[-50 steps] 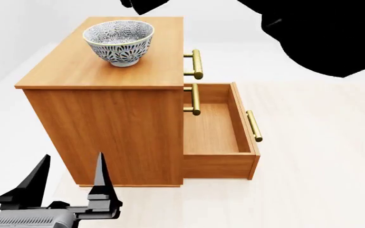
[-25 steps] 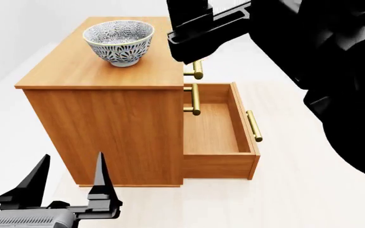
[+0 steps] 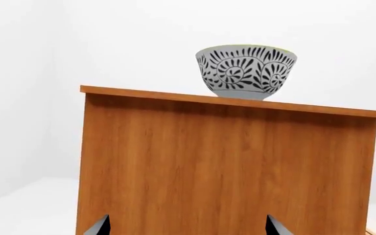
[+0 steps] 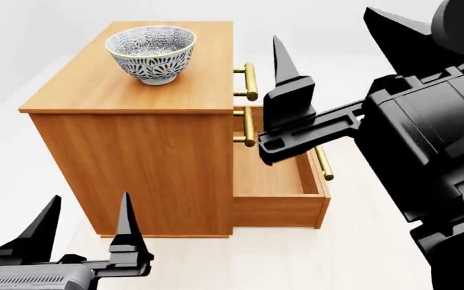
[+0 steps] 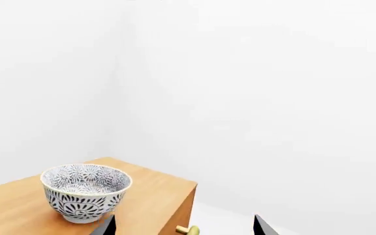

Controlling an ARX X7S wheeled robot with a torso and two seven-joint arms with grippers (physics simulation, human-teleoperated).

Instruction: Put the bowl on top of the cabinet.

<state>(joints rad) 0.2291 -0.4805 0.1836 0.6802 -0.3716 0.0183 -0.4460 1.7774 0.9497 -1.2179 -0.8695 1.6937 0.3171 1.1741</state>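
The bowl (image 4: pixel 151 51), white with a dark blue-grey leaf pattern, stands upright on the flat top of the orange-brown cabinet (image 4: pixel 135 163), near the edge closest to me. No gripper touches it. My left gripper (image 4: pixel 89 208) hangs open and empty low in front of the cabinet's side panel. The left wrist view looks up that panel (image 3: pixel 227 161) to the bowl (image 3: pixel 246 73) above. My right gripper (image 4: pixel 321 24) is open and empty, to the right of the bowl, above the drawer fronts. In the right wrist view the bowl (image 5: pixel 85 191) sits on the cabinet top (image 5: pixel 155 196).
A lower drawer (image 4: pixel 277 175) is pulled out to the right, with nothing inside it. Brass bar handles (image 4: pixel 251 81) stick out on that side, and one handle (image 5: pixel 189 229) shows between my right fingertips. The pale floor (image 4: pixel 361 254) surrounds the cabinet.
My right arm has swung down and to the right from above the cabinet top to in front of the drawers, its gripper open. The bowl and the left gripper have not moved.
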